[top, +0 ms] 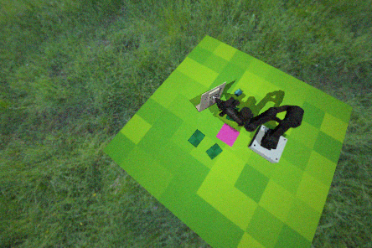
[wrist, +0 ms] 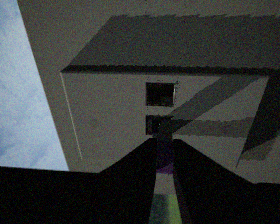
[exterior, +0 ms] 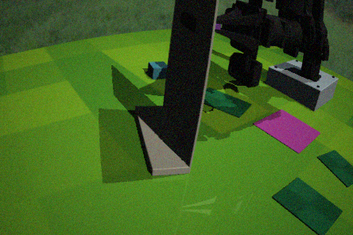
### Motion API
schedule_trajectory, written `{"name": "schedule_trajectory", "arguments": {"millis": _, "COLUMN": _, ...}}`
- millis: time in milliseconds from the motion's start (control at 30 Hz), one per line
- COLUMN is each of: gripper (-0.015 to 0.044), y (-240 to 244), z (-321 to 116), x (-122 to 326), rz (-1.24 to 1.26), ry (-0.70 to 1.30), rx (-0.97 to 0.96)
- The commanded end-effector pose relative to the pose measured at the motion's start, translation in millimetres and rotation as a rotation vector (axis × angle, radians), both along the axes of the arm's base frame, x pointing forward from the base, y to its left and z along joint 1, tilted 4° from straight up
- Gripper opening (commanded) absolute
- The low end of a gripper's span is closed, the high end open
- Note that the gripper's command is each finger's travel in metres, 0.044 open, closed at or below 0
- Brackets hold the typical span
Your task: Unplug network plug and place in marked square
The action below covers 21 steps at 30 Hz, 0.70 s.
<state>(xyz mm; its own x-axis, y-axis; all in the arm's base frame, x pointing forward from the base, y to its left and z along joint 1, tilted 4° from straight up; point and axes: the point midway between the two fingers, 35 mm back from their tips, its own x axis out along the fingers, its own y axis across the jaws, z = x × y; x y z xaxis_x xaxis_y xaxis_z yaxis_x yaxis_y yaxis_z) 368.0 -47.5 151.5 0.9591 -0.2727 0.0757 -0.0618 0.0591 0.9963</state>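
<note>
The upright panel [top: 204, 103] [exterior: 192, 49] [wrist: 57, 30] carries a socket plate [wrist: 107, 110] with dark openings. My gripper [top: 216, 99] [exterior: 219, 25] [wrist: 164, 146] is just in front of the panel, shut on the purple plug [exterior: 218, 27] [wrist: 165, 162]. In the exterior view, a little of the plug shows between the fingertips and the panel's edge. The plug lines up with the lower visible opening [wrist: 152, 125]; whether its front end is still inside is hidden. The tab is too dark to make out. The magenta square [top: 228, 135] [exterior: 288, 130] lies flat on the table.
A small teal block [top: 238, 92] [exterior: 157, 70] lies on the table beside the panel. Dark green patches [top: 196, 137] [top: 214, 151] [exterior: 308, 206] lie near the magenta square, and another green patch [exterior: 234, 105] is below the gripper. The arm's pale base [top: 271, 152] [exterior: 300, 85] stands behind the magenta square.
</note>
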Motion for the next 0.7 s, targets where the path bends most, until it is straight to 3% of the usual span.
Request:
{"name": "schedule_trajectory", "arguments": {"millis": 0, "gripper": 0.0000, "y": 1.9, "z": -0.6, "x": -3.1, "rz": 0.000, "ry": 0.000, "rx": 0.003}}
{"name": "schedule_trajectory", "arguments": {"millis": 667, "gripper": 0.0000, "y": 10.1, "z": -2.1, "x": -14.6, "rz": 0.000, "ry": 0.001, "rx": 0.003}}
